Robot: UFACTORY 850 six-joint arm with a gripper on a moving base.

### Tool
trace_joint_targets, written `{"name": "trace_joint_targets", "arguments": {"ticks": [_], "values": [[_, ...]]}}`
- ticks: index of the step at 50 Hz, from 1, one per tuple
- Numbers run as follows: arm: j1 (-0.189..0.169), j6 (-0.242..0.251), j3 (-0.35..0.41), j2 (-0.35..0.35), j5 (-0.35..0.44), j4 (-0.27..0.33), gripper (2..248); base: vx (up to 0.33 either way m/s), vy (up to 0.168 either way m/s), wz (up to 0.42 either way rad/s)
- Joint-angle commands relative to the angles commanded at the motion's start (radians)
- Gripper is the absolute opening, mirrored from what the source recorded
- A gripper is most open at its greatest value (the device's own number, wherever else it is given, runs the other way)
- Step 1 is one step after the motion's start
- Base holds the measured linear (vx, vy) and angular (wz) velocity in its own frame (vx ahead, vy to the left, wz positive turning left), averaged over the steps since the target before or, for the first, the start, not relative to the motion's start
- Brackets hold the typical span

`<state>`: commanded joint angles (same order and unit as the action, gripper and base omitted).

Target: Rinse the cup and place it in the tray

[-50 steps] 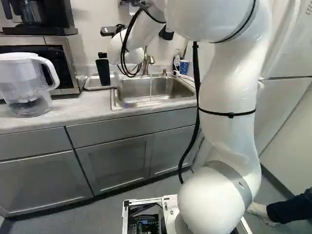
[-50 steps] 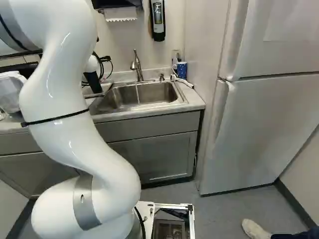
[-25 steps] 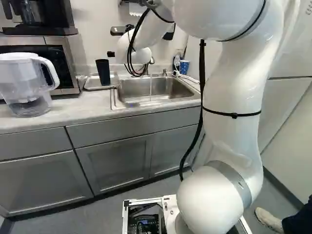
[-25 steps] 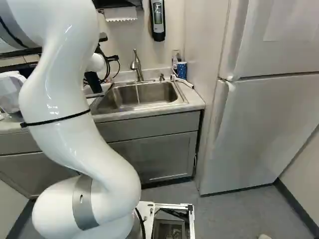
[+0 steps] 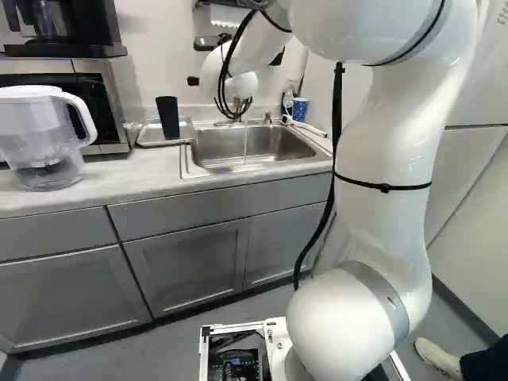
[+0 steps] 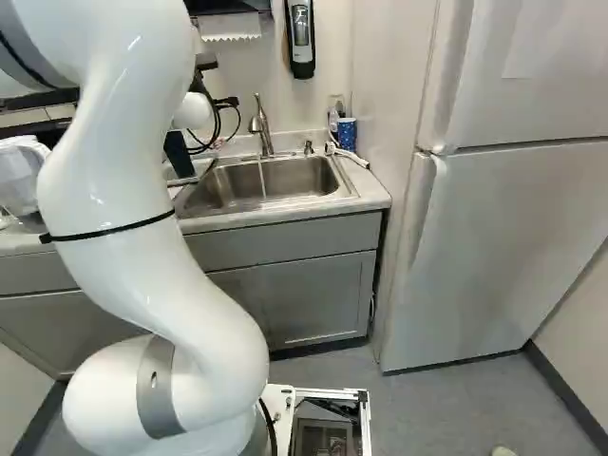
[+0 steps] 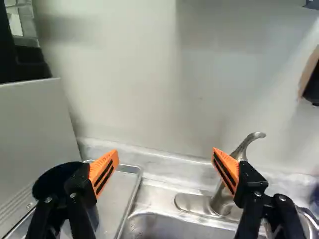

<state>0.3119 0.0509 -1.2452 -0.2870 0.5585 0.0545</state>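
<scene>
The cup [image 5: 167, 117] stands upright in the tray [image 5: 187, 132], left of the sink [image 5: 274, 144], presumably its intended resting place; the claw [image 7: 165, 150] gapes wide, gripping nothing, perhaps to work the tap [image 7: 222, 199], whose water [image 5: 244, 144] runs.

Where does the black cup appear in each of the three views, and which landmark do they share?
Left base view: cup left of centre, on the tray.
Right base view: cup towards the left, partly hidden by the arm.
Wrist view: cup partly behind one finger of the open gripper.
Shared landmark: the sink.
</scene>
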Motion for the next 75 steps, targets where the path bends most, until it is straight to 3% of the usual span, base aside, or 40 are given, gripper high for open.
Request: {"name": "trace_joint_targets", "arguments": {"ticks": [35, 54, 75], "values": [[-0.087, 0.0, -0.083, -0.01, 0.0, -0.031, 247, 0.0, 0.0, 0.0], [-0.093, 0.0, -0.217, -0.091, -0.013, -0.034, 247, 0.0, 0.0, 0.0], [-0.094, 0.0, -0.249, -0.1, -0.064, -0.034, 247, 0.0, 0.0, 0.0]]}}
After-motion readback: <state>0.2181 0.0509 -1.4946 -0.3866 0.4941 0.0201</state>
